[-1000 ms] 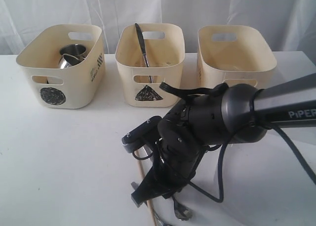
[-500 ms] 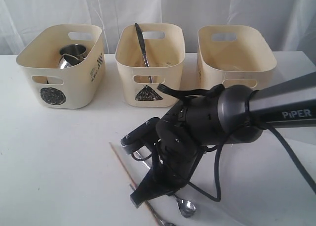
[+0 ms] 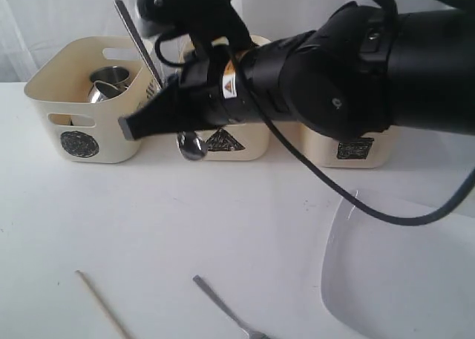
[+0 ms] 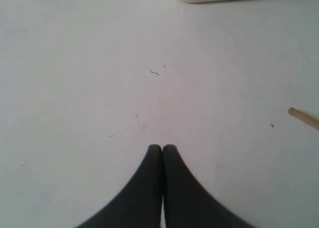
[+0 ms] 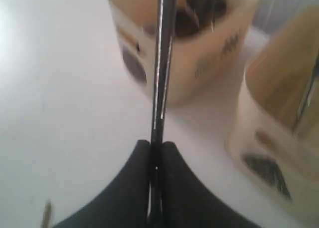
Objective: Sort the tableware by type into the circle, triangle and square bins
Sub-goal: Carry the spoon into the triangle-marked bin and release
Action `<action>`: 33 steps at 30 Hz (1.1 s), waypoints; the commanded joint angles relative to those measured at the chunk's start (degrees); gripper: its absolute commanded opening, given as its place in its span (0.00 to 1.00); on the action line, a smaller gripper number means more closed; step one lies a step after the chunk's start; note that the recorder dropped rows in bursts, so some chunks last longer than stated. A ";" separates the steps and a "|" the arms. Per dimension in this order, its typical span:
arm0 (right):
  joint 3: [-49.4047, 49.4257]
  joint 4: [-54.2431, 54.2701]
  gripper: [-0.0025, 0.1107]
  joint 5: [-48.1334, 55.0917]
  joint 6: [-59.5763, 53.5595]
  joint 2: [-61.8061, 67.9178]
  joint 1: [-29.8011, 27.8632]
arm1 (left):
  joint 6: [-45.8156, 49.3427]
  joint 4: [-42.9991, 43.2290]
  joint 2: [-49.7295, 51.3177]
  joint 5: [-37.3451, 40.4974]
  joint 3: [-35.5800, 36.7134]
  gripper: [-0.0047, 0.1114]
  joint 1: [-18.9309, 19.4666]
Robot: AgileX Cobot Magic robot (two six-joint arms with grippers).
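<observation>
The right hand (image 5: 155, 147) pinches a slim, shiny steel spoon (image 5: 160, 63).

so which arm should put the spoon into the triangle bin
right: its gripper clamps the spoon, up in front of the triangle bin; the left gripper is shut, empty, over the table

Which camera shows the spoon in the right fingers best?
Exterior view: the shiny metal spoon shows handle and bowl. Right wrist view gives only its blurred handle edge-on between the black fingers; left wrist view misses it.
</observation>
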 commanded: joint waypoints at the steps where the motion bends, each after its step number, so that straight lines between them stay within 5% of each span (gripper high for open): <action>1: -0.53 -1.10 0.02 -18.77 -1.67 2.85 -3.84 | -0.09 -0.20 -0.26 0.77 0.50 0.04 0.10; 6: -0.53 4.79 0.02 -31.43 -6.71 8.85 -9.62 | -0.09 -0.20 -0.26 0.77 0.50 0.04 0.10; 14: -2.04 30.19 0.02 -54.79 -17.22 18.10 -14.70 | -0.09 -0.20 -0.26 0.77 0.50 0.04 0.10; 21: -9.78 25.89 0.03 -50.08 -18.26 25.34 -16.53 | -0.09 -0.20 -0.26 0.77 0.50 0.04 0.10; 33: -25.10 25.52 0.29 -33.38 -32.05 33.04 -18.66 | -0.09 -0.20 -0.26 0.77 0.50 0.04 0.10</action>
